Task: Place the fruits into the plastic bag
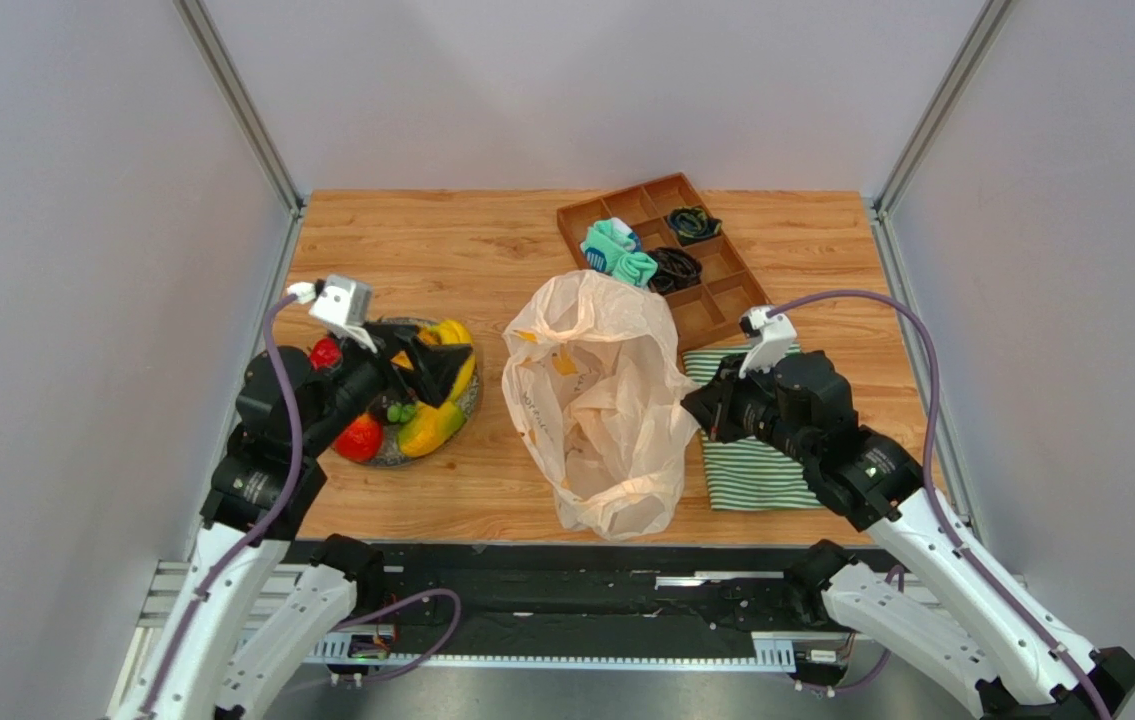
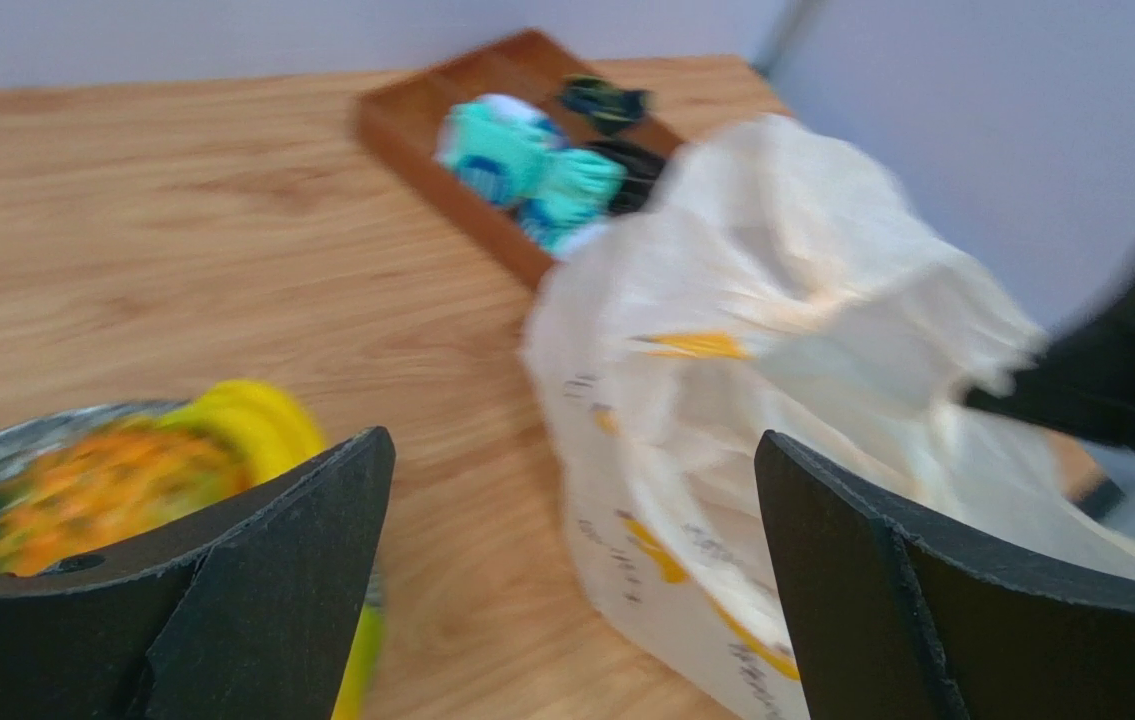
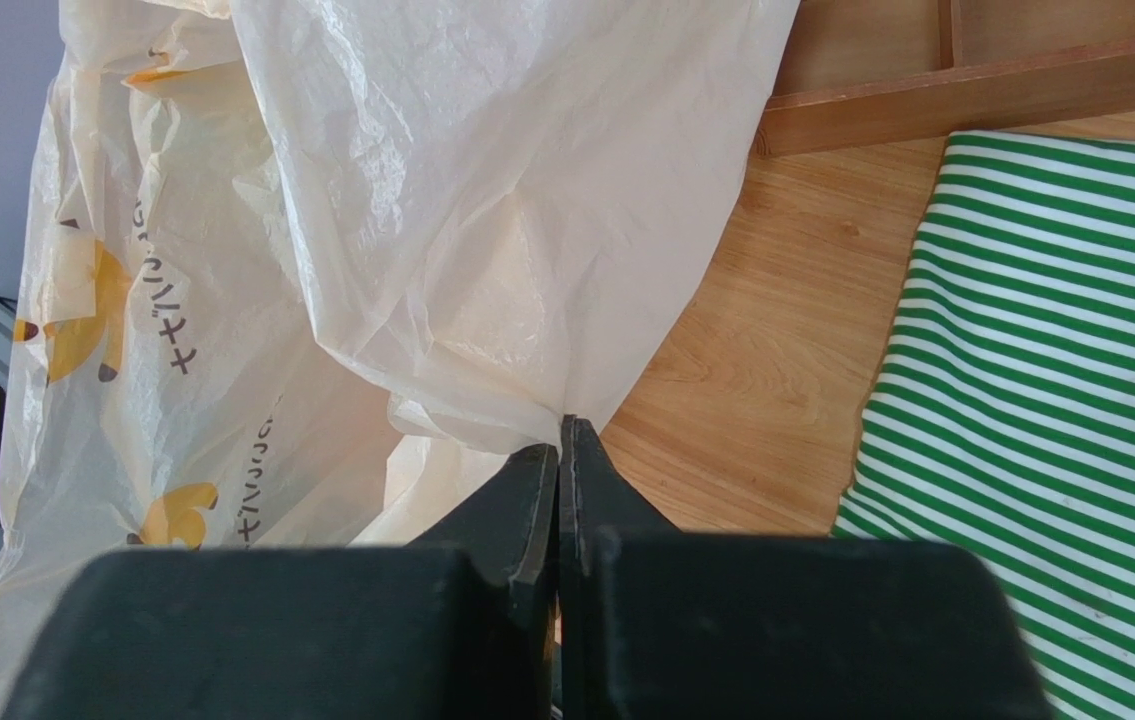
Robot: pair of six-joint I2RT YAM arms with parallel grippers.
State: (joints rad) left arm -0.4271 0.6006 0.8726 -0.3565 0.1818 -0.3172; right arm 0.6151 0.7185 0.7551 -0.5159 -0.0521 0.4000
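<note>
The fruits lie heaped on a round plate (image 1: 471,399) at the left: a red one (image 1: 360,438), a yellow banana (image 1: 435,428), and in the left wrist view an orange pineapple (image 2: 108,488) beside the banana (image 2: 250,420). My left gripper (image 1: 435,369) hovers over that plate, open, nothing between its fingers (image 2: 573,450). The plastic bag (image 1: 596,398) stands crumpled at the table's middle, cream with banana prints (image 2: 799,345). My right gripper (image 1: 696,405) is shut on a fold of the bag's right edge (image 3: 561,435), holding it up.
A brown compartment tray (image 1: 723,308) at the back holds teal bundles (image 1: 621,252) and black bundles (image 1: 693,225). A green-and-white striped cloth (image 1: 754,465) lies under my right arm. Grey walls close in both table sides.
</note>
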